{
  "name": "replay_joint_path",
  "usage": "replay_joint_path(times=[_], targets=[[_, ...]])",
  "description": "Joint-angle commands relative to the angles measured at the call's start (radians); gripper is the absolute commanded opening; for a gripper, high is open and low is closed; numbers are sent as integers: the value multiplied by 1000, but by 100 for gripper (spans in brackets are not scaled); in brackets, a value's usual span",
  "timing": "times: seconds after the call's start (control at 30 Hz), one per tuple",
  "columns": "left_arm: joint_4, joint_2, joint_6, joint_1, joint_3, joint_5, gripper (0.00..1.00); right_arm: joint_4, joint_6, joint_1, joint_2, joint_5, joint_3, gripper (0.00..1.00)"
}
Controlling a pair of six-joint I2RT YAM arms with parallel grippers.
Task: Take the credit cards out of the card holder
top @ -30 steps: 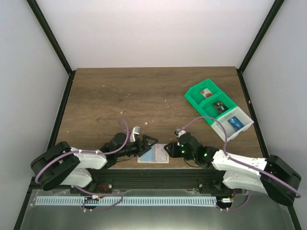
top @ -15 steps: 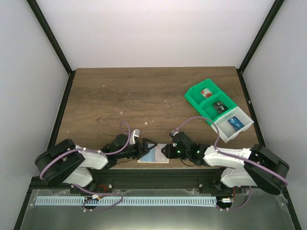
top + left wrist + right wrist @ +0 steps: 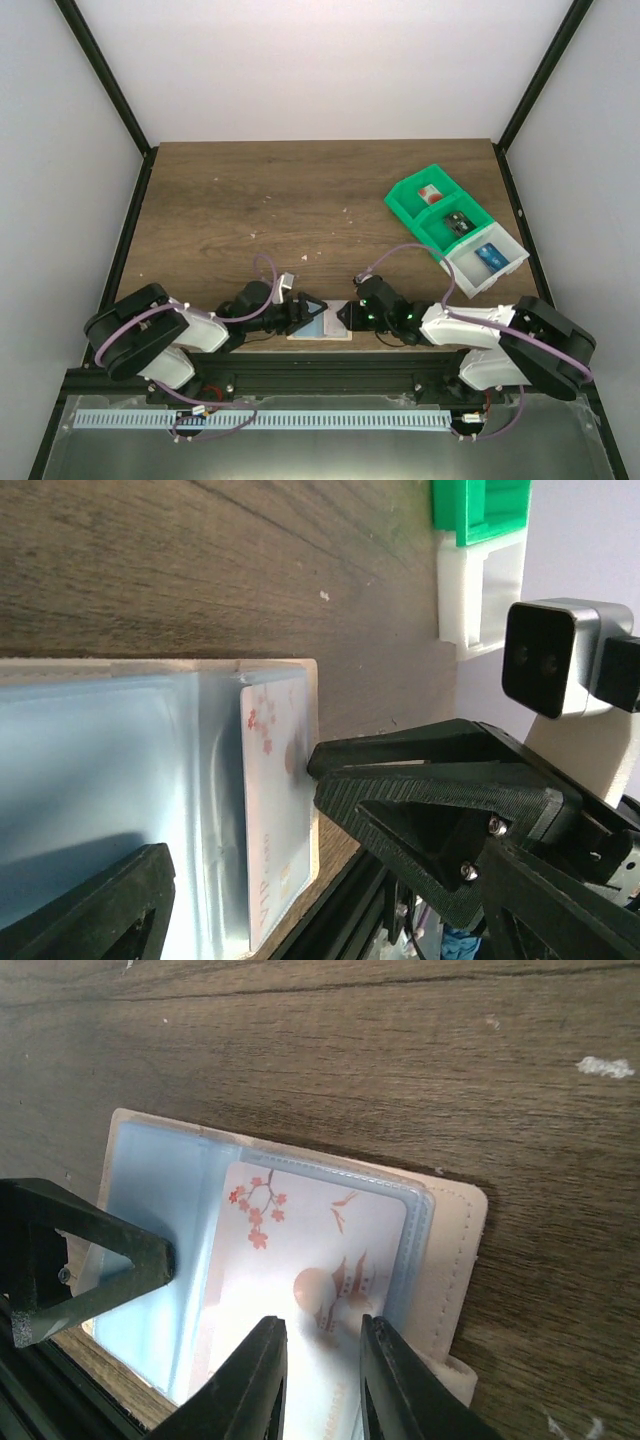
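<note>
Left gripper (image 3: 306, 313) wide open over card holder (image 3: 325, 328), right gripper (image 3: 349, 317) nearly closed above holder's pocketed credit card (image 3: 310, 1255), grip unclear

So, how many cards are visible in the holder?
1: a pale card with red blossoms, in a clear pocket of the holder. More may be hidden behind it.

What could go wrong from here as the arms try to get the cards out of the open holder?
The white blossom-printed plastic card sits under the clear pocket film of the flat tan card holder; the right fingers, narrowly parted over it, may pinch film too. The left fingers stand open, clamping nothing, so the holder could slide. It lies at the near edge of the brown wooden table and might drop off.
</note>
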Motion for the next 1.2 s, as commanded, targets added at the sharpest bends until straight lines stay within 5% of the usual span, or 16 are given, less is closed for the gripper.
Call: replay_joint_path(times=[0.0, 0.53, 1.17], targets=[[34, 21, 27, -4, 13, 16, 83, -12, 8, 3, 22, 45, 6, 22], [66, 92, 34, -4, 32, 39, 43, 53, 28, 3, 52, -3, -31, 14], [151, 175, 8, -7, 40, 70, 24, 65, 36, 3, 54, -7, -44, 9]])
